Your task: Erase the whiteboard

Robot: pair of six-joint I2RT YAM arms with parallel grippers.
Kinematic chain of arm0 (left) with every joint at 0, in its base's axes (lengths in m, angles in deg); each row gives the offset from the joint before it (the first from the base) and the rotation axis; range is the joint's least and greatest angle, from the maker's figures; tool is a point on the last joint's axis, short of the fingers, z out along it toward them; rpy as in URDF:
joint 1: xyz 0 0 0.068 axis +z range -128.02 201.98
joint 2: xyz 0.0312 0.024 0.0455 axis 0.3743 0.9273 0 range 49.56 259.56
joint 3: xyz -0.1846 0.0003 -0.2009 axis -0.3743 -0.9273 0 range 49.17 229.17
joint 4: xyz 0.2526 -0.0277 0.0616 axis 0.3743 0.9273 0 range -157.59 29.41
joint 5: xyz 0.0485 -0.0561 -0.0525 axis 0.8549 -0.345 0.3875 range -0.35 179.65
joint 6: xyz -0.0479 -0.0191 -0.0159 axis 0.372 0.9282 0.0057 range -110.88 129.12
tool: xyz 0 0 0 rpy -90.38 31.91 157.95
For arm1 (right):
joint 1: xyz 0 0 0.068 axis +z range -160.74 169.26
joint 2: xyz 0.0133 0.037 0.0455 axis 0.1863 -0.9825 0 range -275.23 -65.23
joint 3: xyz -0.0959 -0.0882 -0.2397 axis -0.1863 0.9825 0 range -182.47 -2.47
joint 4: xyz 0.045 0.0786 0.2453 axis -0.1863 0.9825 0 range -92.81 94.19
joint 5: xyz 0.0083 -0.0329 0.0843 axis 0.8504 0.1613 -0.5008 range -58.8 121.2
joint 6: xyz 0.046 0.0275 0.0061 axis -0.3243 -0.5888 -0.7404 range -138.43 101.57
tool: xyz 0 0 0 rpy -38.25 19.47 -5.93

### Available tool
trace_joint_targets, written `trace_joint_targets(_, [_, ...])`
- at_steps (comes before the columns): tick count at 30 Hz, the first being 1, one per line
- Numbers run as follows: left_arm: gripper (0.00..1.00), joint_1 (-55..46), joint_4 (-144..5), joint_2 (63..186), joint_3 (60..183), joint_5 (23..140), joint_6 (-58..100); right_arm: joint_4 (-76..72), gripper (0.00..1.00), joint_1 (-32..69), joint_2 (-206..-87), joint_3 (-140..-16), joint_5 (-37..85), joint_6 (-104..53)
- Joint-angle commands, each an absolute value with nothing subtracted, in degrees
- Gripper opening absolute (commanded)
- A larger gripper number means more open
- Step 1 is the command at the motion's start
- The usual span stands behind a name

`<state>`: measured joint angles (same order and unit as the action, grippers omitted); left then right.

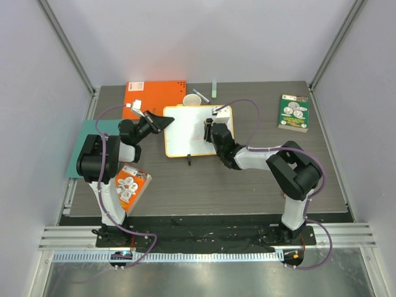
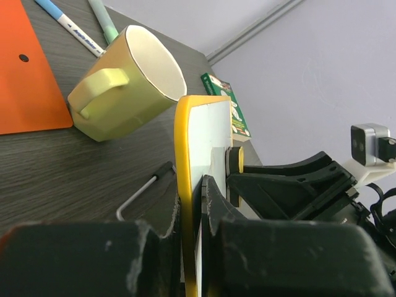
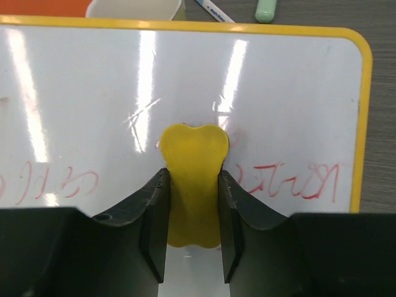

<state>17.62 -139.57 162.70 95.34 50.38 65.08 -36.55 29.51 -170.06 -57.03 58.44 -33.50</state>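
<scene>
nothing here reads clean to me. the whiteboard (image 3: 185,80) carries red handwriting (image 3: 291,179) along its lower part, loops and strokes that form no word i can make out. the blue-and-white pen (image 2: 77,31) has dark print along its barrel, too blurred to read. the green book (image 1: 293,112) and the orange packet (image 1: 131,184) show printing too small to tell.
</scene>
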Motion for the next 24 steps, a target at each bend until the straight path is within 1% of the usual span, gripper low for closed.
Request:
trace_joint_targets(1, [0.00,17.9,-136.9,164.0,96.0,52.4,52.5,-38.2,0.01,35.3,-176.7,-60.8,53.5,-34.4])
trace_joint_targets(5, [0.00,17.8,-136.9,163.8,95.9,52.2,52.5,-37.1,0.01,40.0,-181.6,-64.7,53.6,-34.6])
trace_joint_targets(9, [0.00,17.8,-136.9,163.8,95.9,52.3,52.5,-33.8,0.01,41.4,-185.5,-70.0,56.7,-35.7])
trace_joint_targets(12, [0.00,17.8,-137.3,163.7,95.8,52.6,52.7,-29.8,0.01,40.2,-186.3,-72.2,59.8,-36.0])
trace_joint_targets(16, [0.00,17.8,-139.0,164.3,95.8,52.4,53.9,-22.8,0.01,37.5,-184.7,-75.0,60.7,-34.2])
trace_joint_targets(20, [0.00,17.8,-136.9,162.9,95.1,53.0,52.0,-17.8,0.01,35.8,-183.1,-76.6,61.2,-30.7])
trace_joint_targets(23, [0.00,17.8,-136.1,162.1,94.5,53.5,51.2,-18.4,0.01,34.1,-182.5,-74.3,62.1,-32.1])
trace_joint_targets(24, [0.00,17.8,-136.1,162.2,94.7,53.4,51.3,-18.8,0.01,32.0,-182.5,-71.8,61.9,-34.6])
